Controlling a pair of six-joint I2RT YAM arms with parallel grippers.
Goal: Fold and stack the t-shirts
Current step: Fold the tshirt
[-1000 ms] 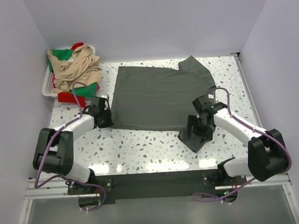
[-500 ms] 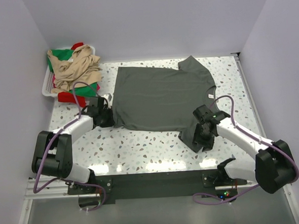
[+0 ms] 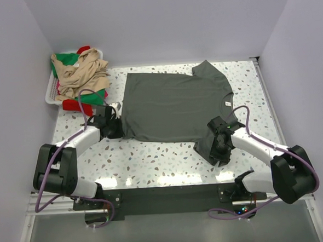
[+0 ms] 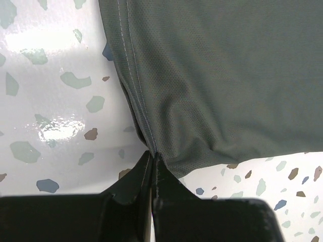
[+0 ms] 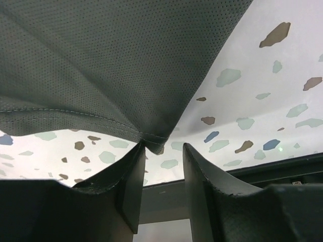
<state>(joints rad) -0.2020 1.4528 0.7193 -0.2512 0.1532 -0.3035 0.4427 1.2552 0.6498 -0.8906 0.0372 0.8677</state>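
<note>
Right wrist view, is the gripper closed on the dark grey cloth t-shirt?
No, the right gripper stands open, the t-shirt corner beside one finger.

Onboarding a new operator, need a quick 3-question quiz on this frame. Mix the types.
1. True or false: the left hand is shut on a corner of the dark grey t-shirt.
2. The right hand is: A) open, with a shirt corner at one finger; B) shut on cloth; C) out of view.
3. Which colour is the top shirt in the white basket?

Key: 1 true; 2 A; 3 beige.
</note>
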